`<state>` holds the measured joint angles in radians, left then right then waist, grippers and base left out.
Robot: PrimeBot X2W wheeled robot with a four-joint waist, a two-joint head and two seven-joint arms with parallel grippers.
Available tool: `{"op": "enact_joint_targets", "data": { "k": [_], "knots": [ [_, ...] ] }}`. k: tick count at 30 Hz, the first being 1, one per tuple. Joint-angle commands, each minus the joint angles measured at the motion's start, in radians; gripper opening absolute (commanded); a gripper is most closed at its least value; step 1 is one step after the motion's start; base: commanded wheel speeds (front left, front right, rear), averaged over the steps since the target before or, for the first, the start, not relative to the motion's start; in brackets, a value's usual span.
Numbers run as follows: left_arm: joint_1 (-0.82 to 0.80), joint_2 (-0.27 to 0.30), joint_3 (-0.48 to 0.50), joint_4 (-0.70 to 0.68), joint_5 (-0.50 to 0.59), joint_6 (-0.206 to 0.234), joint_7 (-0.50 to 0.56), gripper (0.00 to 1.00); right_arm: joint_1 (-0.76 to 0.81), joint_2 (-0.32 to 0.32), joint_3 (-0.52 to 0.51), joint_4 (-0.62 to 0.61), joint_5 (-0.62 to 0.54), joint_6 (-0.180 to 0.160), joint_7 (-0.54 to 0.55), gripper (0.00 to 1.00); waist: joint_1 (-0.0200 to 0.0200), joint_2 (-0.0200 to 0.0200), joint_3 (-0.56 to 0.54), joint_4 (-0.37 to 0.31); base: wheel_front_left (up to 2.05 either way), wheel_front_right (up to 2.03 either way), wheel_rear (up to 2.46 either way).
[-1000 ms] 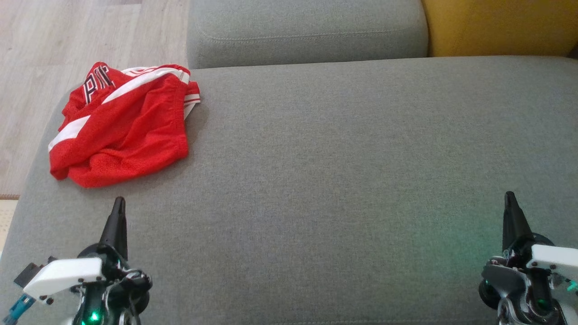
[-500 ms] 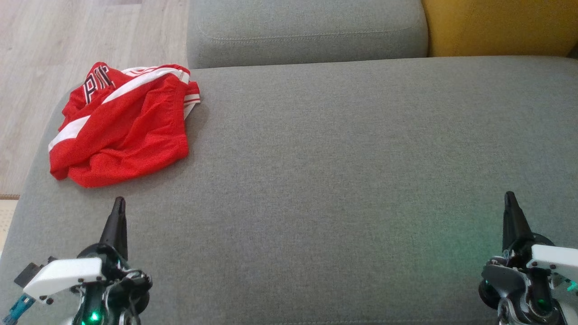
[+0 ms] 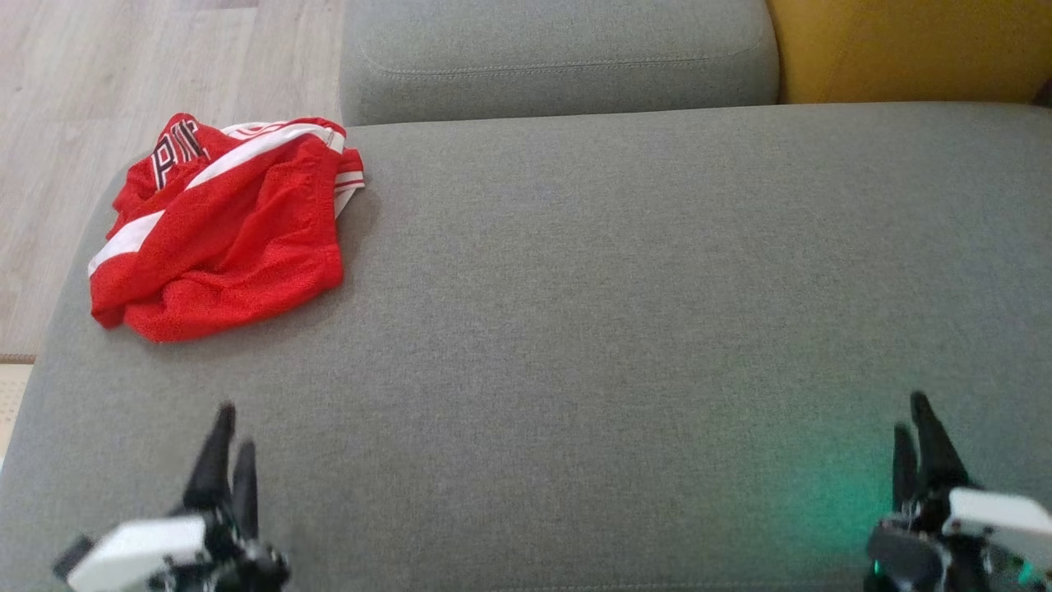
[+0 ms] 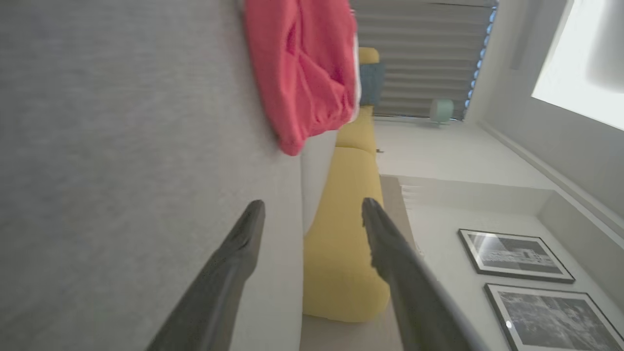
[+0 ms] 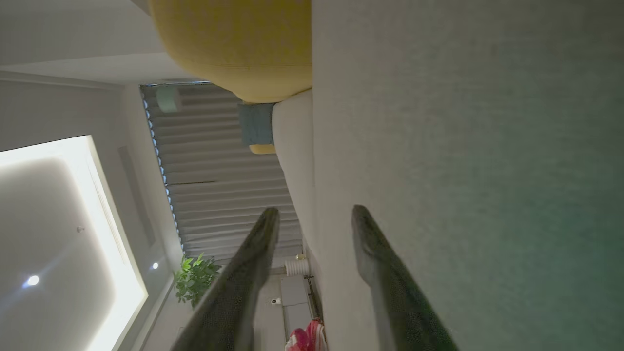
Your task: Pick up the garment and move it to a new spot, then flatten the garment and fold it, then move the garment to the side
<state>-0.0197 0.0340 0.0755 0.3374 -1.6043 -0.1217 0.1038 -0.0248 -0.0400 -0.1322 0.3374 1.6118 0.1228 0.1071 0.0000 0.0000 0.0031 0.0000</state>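
Observation:
The garment (image 3: 218, 234) lies crumpled at the far left of the grey sofa seat (image 3: 592, 271). It is red mesh with a white stripe, striped trim and black lettering at its top. My left gripper (image 3: 234, 429) hovers open and empty at the lower left, well short of the garment. In the left wrist view the garment (image 4: 302, 73) lies ahead of that gripper's (image 4: 312, 204) spread fingers. My right gripper (image 3: 911, 413) is at the lower right, far from the garment, jaws parted and holding nothing. In the right wrist view the right gripper (image 5: 314, 210) shows a clear gap.
A grey back cushion (image 3: 559, 62) runs behind the seat, with a yellow cushion (image 3: 904, 49) at the back right. Wooden floor (image 3: 82, 90) lies beyond the seat's left edge, close to the garment. The wide middle of the seat is bare fabric.
Both grippers have gone from shut to open and have drawn back toward the bottom of the head view. The garment has not moved.

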Motion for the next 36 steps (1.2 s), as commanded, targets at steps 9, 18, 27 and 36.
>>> {"op": "enact_joint_targets", "data": {
  "k": [9, 18, 27, 36],
  "knots": [
    [0.01, 0.0, -0.012, -0.017, 0.022, 0.0, -0.027, 1.0, 0.002, 0.0, 0.03, -0.009, -0.016, 0.001, -0.027, 1.0, 0.0, 0.0, 0.0, -0.001, 0.0, 0.0, 0.0],
    [0.011, 0.002, -0.018, -0.051, 0.074, 0.009, -0.053, 1.0, -0.003, -0.001, 0.053, -0.028, -0.068, 0.001, -0.053, 1.0, 0.0, 0.0, -0.001, -0.003, 0.0, 0.0, 0.0],
    [0.009, 0.003, -0.033, -0.095, 0.177, 0.027, -0.079, 1.0, -0.008, -0.002, 0.078, -0.066, -0.172, 0.002, -0.08, 1.0, 0.0, 0.0, -0.001, -0.004, 0.0, 0.0, 0.0],
    [0.008, 0.004, -0.066, -0.138, 0.312, 0.049, -0.106, 1.0, -0.009, -0.003, 0.097, -0.102, -0.304, 0.002, -0.106, 1.0, 0.0, 0.0, -0.001, -0.003, 0.0, 0.0, 0.0]
  ]
}}
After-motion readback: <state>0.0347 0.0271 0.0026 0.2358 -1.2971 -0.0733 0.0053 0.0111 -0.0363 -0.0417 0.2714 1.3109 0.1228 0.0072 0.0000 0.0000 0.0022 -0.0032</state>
